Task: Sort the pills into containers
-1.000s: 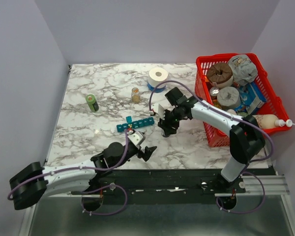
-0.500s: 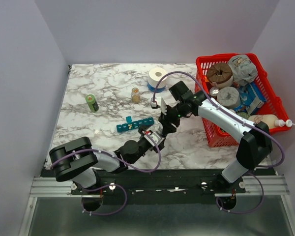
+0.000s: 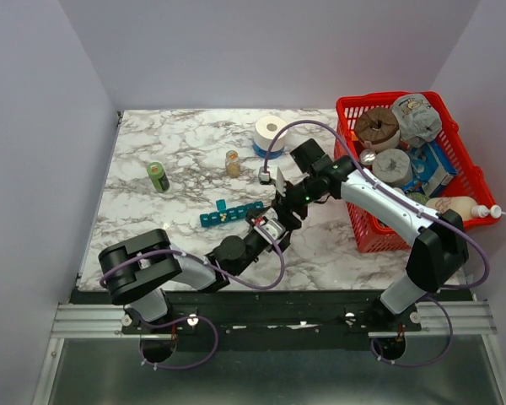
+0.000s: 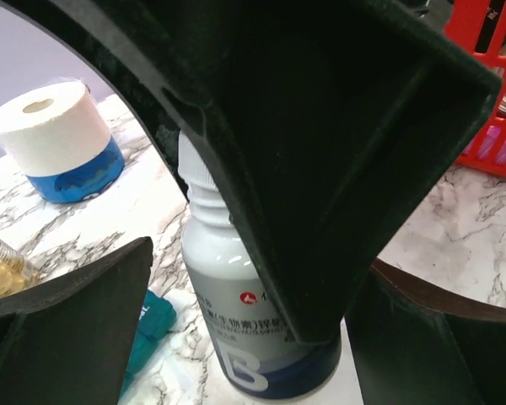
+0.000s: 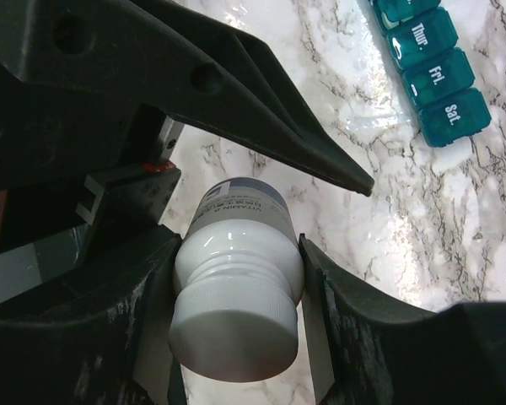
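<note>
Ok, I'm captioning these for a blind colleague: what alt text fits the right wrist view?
The right pincer grips a white-capped bottle just below its cap, seen from above over a marble table. The left pincer's fingers reach in from the upper left; the teal pill organizer, showing Thur, Fri and Sat compartments, sits top right.

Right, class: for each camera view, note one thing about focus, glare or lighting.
Left wrist view: dark shapes nearest the lens are blurred and lose all detail, while the label of the white bottle stays fairly sharp. Right wrist view: bright glare on the marble table beside the teal pill organizer; the bottle cap is crisp. Top external view: even light, soft shadows.
</note>
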Robot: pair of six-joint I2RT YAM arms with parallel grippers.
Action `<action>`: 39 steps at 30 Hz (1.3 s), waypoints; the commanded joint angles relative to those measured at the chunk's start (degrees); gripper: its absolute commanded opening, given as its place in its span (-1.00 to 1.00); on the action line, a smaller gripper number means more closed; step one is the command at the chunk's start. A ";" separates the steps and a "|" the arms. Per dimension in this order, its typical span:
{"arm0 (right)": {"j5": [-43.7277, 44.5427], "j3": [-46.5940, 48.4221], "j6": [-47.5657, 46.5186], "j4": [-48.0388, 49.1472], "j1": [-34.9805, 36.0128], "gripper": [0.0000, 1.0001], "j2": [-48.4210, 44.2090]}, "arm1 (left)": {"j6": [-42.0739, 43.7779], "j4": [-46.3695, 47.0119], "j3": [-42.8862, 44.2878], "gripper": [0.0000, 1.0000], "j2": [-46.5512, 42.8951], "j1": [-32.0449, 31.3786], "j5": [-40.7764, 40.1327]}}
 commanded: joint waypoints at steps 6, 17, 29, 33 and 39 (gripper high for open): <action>-2.52 0.58 1.16 -0.51 0.16 -0.15 -1.79 | -1.85 -0.56 2.70 0.33 1.22 -0.28 -1.21; -3.57 1.37 1.43 -0.78 0.17 -0.13 -1.52 | -2.55 -3.73 2.87 -1.00 0.08 -0.28 -0.77; -4.63 2.60 2.04 -2.45 0.16 0.13 -0.73 | -3.52 -2.85 2.17 -1.00 -1.86 -0.19 -0.51; -4.80 2.42 2.31 -2.18 0.25 0.30 -0.73 | -3.70 -2.24 1.82 -1.00 -2.12 -0.11 -0.60; -5.24 2.51 2.83 -1.92 0.25 0.32 -0.47 | -4.14 -1.27 1.38 -1.00 -2.03 -0.11 -0.69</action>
